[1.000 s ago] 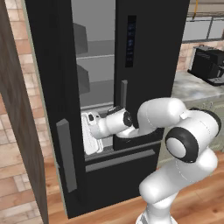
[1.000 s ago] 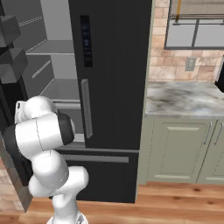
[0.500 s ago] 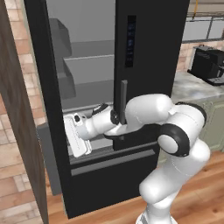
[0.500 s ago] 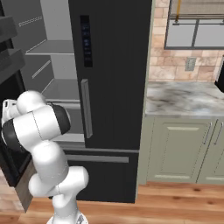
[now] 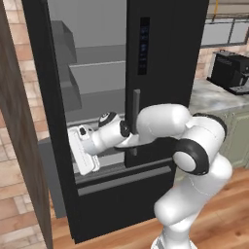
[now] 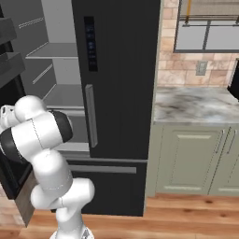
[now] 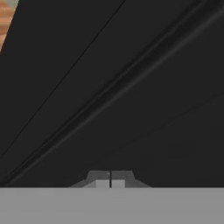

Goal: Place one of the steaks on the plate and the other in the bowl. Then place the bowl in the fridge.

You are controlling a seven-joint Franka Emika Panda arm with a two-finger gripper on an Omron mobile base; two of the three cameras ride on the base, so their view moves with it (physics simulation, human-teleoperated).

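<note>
The fridge (image 5: pixel 160 73) is tall and black, with a small dark display panel on its shut right door (image 6: pixel 121 70). Its left door (image 5: pixel 53 121) stands swung wide, baring a grey interior with grey shelves (image 5: pixel 97 68). My gripper (image 5: pixel 74 151) reaches left at about waist height and sits against the inner face of that open door. In the hand view the two fingertips (image 7: pixel 110 181) meet with no gap and hold nothing, and the door's dark surface (image 7: pixel 131 87) lies right in front of them. The steaks, the plate and the bowl are out of view.
A brown wooden panel (image 5: pixel 19 146) stands close on the left, beside the open door. A marble counter (image 6: pixel 196 105) over pale green cabinets (image 6: pixel 196 158) runs to the right of the fridge. A black coffee machine (image 5: pixel 231 73) stands on that counter.
My hand has swept left and slightly down, and the left fridge door has swung wider with it, now nearly edge-on. The gripper stayed shut.
</note>
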